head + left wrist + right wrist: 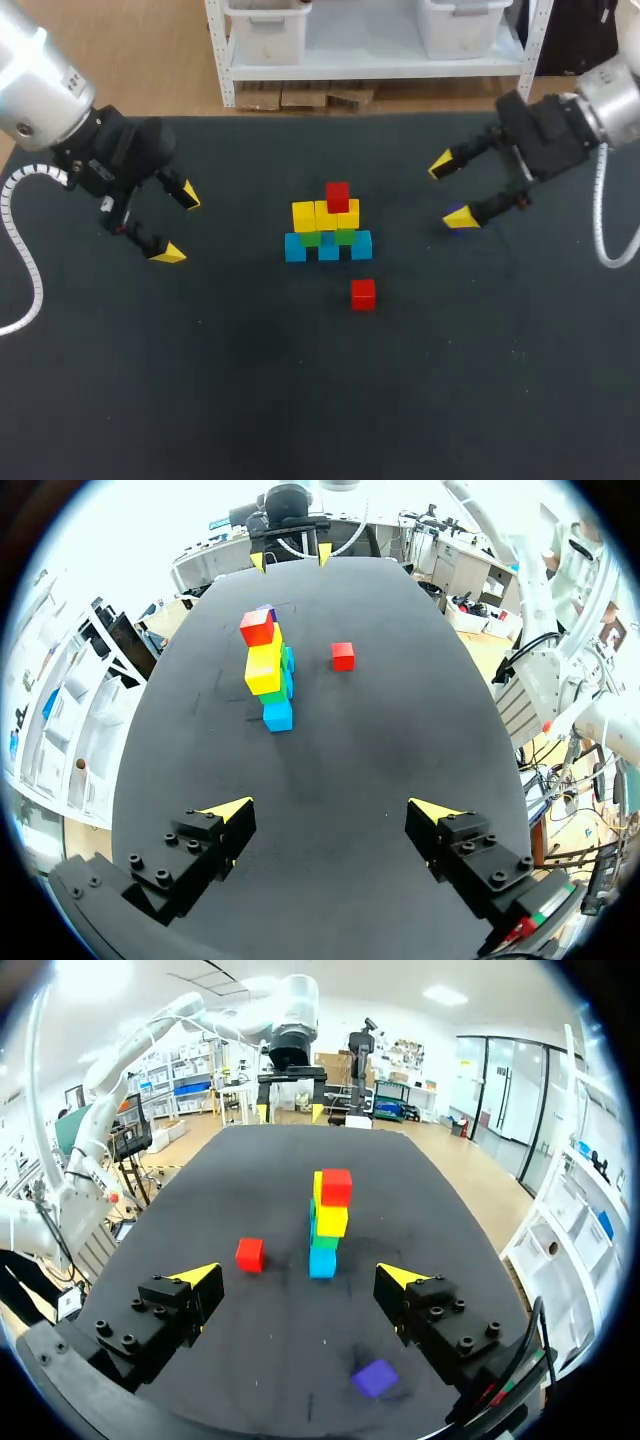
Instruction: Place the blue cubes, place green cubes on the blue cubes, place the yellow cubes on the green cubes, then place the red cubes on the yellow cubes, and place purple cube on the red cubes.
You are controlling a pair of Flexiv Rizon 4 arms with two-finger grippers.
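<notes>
A stepped stack stands mid-table: blue cubes at the base, green cubes on them, yellow cubes above, and one red cube on top. A second red cube lies loose just in front of the stack. The purple cube rests on the table under my right gripper, nearer one finger; nothing is between the fingers. In the head view my right gripper is open to the right of the stack. Left of the stack, my left gripper is open and empty.
The black table has wide bare room in front of the stack and on both sides. In the left wrist view the stack and the loose red cube lie well ahead of the left gripper.
</notes>
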